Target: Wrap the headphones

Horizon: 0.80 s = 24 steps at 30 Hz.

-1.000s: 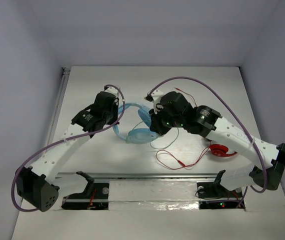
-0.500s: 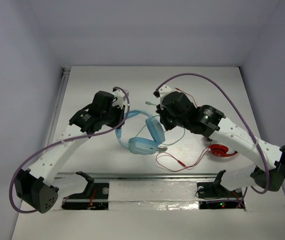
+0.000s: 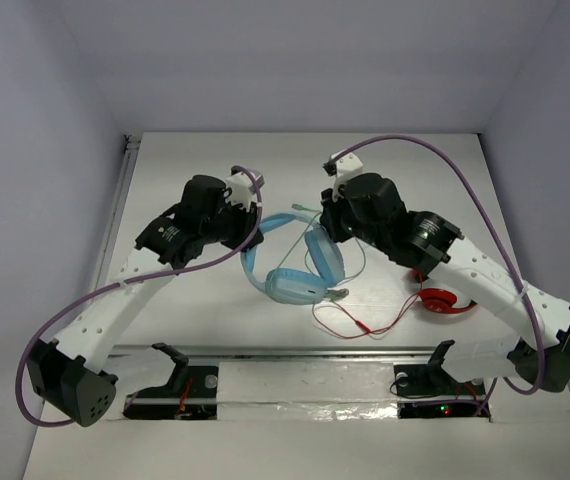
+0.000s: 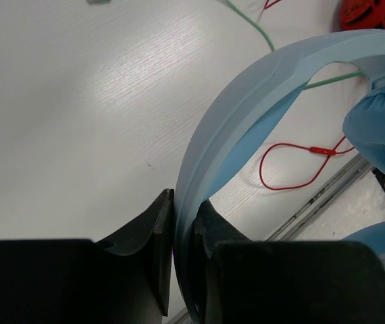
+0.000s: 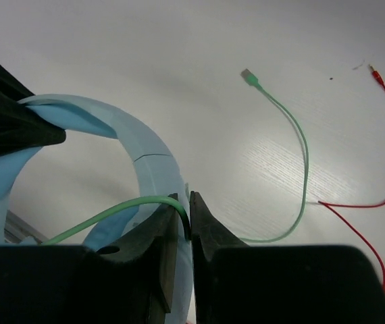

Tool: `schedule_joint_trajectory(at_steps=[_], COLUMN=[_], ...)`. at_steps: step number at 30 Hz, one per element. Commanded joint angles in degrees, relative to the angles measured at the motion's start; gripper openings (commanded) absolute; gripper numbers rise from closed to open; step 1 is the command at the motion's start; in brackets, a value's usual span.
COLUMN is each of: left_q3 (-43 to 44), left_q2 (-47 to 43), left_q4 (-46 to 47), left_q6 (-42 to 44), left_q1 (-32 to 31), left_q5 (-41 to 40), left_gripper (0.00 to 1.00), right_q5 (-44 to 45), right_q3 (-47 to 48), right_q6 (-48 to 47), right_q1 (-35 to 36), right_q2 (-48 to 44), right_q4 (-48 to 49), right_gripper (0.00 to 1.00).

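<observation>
Left gripper (image 4: 184, 217) is clamping the headband (image 4: 246, 101) edge-on, fingers closed on the pale blue band. Right gripper (image 5: 189, 210) is pinching the cable (image 5: 302, 158), fingers together on the mint strand, right beside the band. Headphones (image 3: 295, 284) are hanging between the two arms mid-table with the cups (image 3: 322, 255) drooping toward the near side. Cannot tell if the lower cup is touching the table (image 3: 415, 170).

Over the last second both arms are shifting away from their bases and to the right, carrying the headphones along. The right gripper is also pulling back from the cups. That is drawing out the loose cable loop that was lying by the cups a second ago. The cable is now running from the right fingers in one long curve to the plug (image 5: 249, 77), which is lying flat on the table.

Judging by this, the wrap is barely starting. One arm is anchoring the band and the other is taking up cable slack, and no turn is showing around the band or cups yet. Red headphones (image 3: 443, 300) are sitting close on the right. The red cable (image 3: 350, 322) is meeting the green tail in the right wrist view, so a snag looks possible.
</observation>
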Motion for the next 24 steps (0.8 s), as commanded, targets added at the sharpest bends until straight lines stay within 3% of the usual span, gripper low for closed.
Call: schedule_joint_trajectory(at_steps=[1, 5, 14, 24], left_q3=[5.7, 8.5, 12.3, 18.5], left_q2=[-2.4, -2.3, -1.8, -0.6], left_q4=[2.6, 2.8, 5.1, 7.6], left_q6=[-1.1, -1.7, -4.6, -8.9], left_q1=[-0.3, -0.3, -0.3, 0.3], left_q5=[6.2, 8.6, 11.4, 9.0], left_gripper=[0.0, 0.0, 0.0, 0.0], right_q5=[-1.2, -16.9, -27.8, -36.4], right_q3=[-4.4, -15.6, -24.9, -35.9], right_q6=[0.0, 4.2, 9.2, 14.0], right_q1=[-5.2, -13.7, -17.0, -18.2], right_q2=[-2.6, -7.5, -8.9, -5.8], right_q4=[10.4, 24.9, 41.9, 59.7], right_gripper=[0.18, 0.19, 0.41, 0.46])
